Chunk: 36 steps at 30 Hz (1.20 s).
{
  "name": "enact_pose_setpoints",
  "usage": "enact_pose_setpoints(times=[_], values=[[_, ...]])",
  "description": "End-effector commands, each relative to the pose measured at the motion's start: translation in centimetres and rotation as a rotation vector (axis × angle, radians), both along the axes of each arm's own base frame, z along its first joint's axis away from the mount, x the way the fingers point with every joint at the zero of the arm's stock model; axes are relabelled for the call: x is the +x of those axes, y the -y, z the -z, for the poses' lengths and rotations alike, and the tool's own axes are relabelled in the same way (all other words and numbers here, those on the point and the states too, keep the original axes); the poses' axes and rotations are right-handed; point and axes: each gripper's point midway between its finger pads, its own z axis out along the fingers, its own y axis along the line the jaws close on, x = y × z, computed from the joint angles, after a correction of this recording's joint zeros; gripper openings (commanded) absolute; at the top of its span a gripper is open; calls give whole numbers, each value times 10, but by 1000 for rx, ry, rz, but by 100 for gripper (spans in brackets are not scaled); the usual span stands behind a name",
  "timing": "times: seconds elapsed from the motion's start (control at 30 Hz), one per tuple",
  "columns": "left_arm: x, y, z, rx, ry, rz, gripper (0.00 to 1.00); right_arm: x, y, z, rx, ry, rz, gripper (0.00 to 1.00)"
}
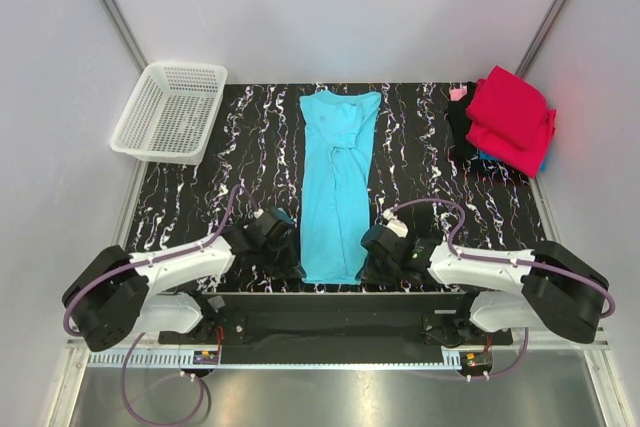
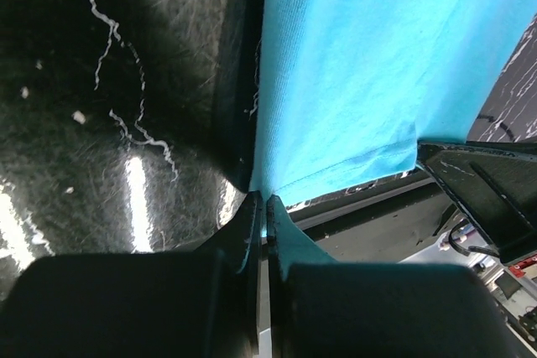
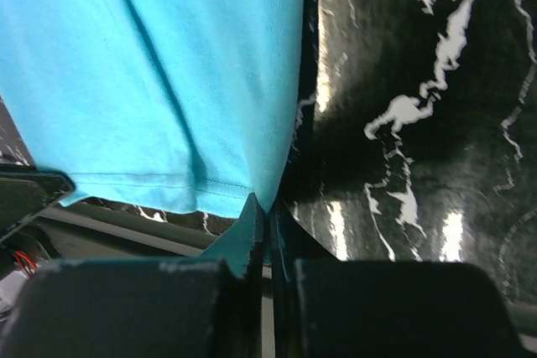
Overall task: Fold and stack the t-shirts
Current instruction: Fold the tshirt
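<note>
A turquoise-blue t-shirt (image 1: 336,182) lies folded into a long narrow strip down the middle of the black marbled table, collar at the far end. My left gripper (image 1: 290,259) is shut on its near left hem corner (image 2: 262,186). My right gripper (image 1: 372,265) is shut on its near right hem corner (image 3: 270,190). A crimson red t-shirt (image 1: 510,117) lies folded on top of a pile at the far right, with black (image 1: 460,132), pink (image 1: 458,94) and blue (image 1: 487,157) cloth showing under it.
A white plastic mesh basket (image 1: 168,111) stands at the far left corner, partly off the table. The table's near edge (image 1: 330,292) runs just behind both grippers. Grey walls close in the far side and both sides.
</note>
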Motion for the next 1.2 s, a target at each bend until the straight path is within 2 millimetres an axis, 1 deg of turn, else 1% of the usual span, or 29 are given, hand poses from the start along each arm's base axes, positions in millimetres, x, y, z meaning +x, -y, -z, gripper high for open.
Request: enact_pose_setpoints(times=[0.0, 0.13, 0.23, 0.47, 0.7, 0.93, 1.07, 1.17], values=[[5, 1, -12, 4, 44, -7, 0, -15, 30, 11, -133, -37, 13, 0], [2, -1, -14, 12, 48, -8, 0, -19, 31, 1, -116, -29, 17, 0], [2, -1, -15, 15, 57, -6, 0, -22, 30, -2, -109, -23, 12, 0], [-2, -1, -11, 37, 53, 0, 0, -25, 30, 2, -146, -28, -3, 0], [-8, -13, -1, 88, 28, -17, 0, -25, 31, 4, -167, -27, -2, 0], [-14, -26, 11, 150, -13, -52, 0, -24, 38, 5, -186, -21, 21, 0], [-16, -30, 16, 170, -31, -60, 0, -24, 42, 5, -200, -20, 29, 0], [-15, -28, 13, 165, -24, -53, 0, -24, 43, 4, -200, -20, 31, 0]])
